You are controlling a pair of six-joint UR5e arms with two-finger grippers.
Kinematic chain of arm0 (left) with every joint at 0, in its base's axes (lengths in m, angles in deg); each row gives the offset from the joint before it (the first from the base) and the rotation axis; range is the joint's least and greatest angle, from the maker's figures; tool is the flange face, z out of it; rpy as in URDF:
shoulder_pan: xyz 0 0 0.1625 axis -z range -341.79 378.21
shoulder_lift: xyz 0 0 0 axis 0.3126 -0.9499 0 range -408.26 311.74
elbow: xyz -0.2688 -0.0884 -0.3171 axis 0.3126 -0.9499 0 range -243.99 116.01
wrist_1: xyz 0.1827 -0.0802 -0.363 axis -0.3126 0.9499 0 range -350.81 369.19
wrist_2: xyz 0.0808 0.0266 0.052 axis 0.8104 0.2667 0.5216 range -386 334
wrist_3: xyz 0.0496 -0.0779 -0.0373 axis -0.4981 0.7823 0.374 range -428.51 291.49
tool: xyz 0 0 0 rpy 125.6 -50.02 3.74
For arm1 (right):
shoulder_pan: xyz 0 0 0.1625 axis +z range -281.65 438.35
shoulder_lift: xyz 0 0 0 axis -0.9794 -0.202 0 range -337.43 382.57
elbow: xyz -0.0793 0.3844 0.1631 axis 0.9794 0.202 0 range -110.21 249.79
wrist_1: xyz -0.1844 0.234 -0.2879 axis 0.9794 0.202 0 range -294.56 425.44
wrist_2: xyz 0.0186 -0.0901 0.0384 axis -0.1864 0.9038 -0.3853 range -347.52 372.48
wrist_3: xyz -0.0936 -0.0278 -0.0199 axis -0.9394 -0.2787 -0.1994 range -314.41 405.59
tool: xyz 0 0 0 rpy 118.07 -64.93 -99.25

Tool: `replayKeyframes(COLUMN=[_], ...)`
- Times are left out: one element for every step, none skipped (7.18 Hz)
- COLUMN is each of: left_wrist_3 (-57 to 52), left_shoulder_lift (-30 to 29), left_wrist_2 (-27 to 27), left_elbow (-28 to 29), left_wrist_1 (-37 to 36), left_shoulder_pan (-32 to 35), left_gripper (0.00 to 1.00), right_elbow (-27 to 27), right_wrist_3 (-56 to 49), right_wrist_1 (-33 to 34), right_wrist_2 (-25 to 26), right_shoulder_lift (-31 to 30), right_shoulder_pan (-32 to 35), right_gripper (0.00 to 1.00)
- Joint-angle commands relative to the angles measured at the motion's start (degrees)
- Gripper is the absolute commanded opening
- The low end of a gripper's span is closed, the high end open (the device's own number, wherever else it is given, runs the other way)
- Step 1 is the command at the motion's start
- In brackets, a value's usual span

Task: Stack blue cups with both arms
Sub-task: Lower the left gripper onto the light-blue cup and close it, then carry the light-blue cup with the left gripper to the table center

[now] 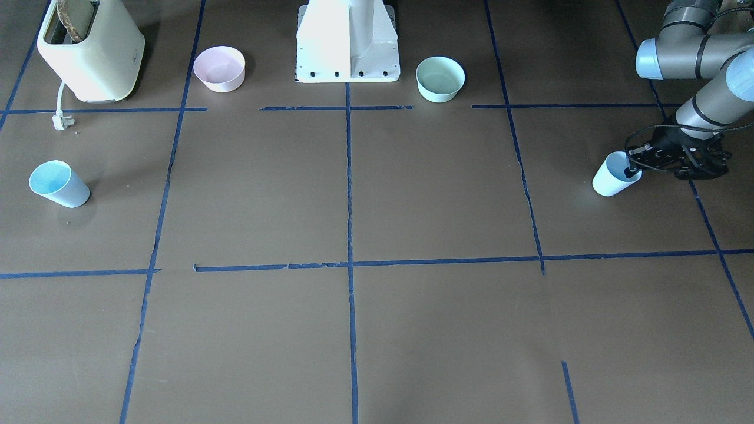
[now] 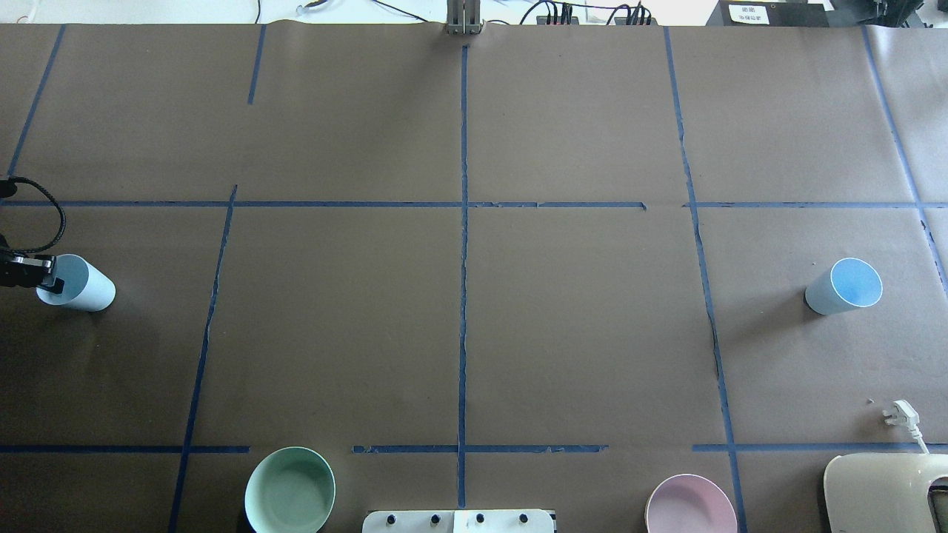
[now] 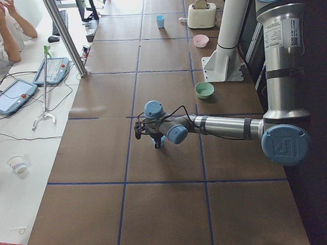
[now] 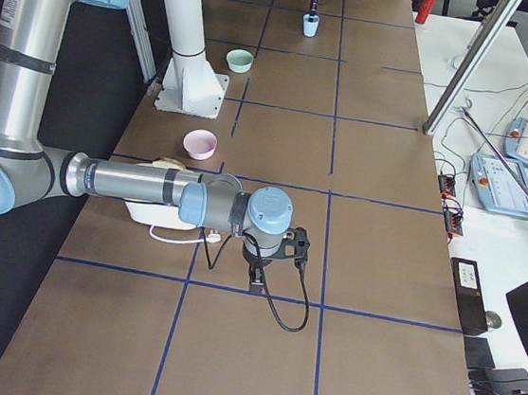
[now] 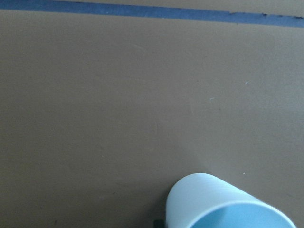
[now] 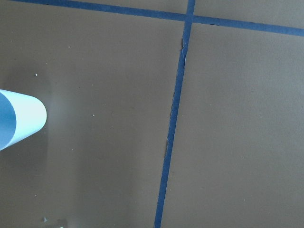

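Closest to the robot's white base column [image 1: 347,41], a mint-green bowl [image 1: 440,92] and a pink bowl [image 1: 220,82] are sitting untouched. A cream toaster [image 1: 97,56] is standing past the pink bowl on the robot's right, its plug [image 1: 60,122] lying loose on the brown counter [image 1: 412,194]. Farther out, the left cup [image 1: 608,181] and the right cup [image 1: 62,187], both pale blue, are standing upright and well apart, one toward each end of the counter. The left end effector [image 1: 635,169] is reaching in at the left cup's rim, one finger dipping inside and the other seeming to sit outside the wall (whether it is already clenching the rim or hanging released around it cannot be told). The right cup is standing alone. The right end effector [image 4: 257,278], showing only in the side view, is hovering low near that cup, and its state cannot be told either. Both cups are looking light, thin-walled and smooth, likely flexing under pressure and tipping or sliding easily. A gentle pinch across the rim, one finger in and one out, is probably offering the safest hold for nesting.
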Motion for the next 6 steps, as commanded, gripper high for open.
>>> replayKeyframes(left_wrist_3=[0.5,0.9,1.1,6.2,15.6,23.6], left_shoulder_lift=[-3.3,-9.4,-17.5,-25.3,-34.6,-43.3], left_wrist_2=[-2.9,-2.7,-2.4,0.8,4.6,9.5], left_elbow=[-6.3,-9.1,-8.7,-5.6,0.8,7.5], left_wrist_1=[-8.0,-17.4,-23.1,-23.6,-23.5,-23.2], left_shoulder_pan=[0.1,0.0,-1.9,-7.4,-12.7,-17.9], left_gripper=[0.00,0.00,0.00,0.00,0.00,0.00], right_elbow=[0.0,0.0,0.0,0.0,0.0,0.0], right_wrist_3=[0.0,-0.1,0.0,0.0,0.1,0.0], right_wrist_1=[0.0,0.0,-0.1,0.0,0.0,-0.1], right_wrist_2=[0.0,0.0,0.0,0.0,0.0,0.0], right_shoulder_lift=[0.0,0.0,0.0,0.0,0.0,0.0], right_shoulder_pan=[0.0,0.0,0.0,0.0,0.0,0.0], right_gripper=[1.00,1.00,1.00,1.00,1.00,1.00])
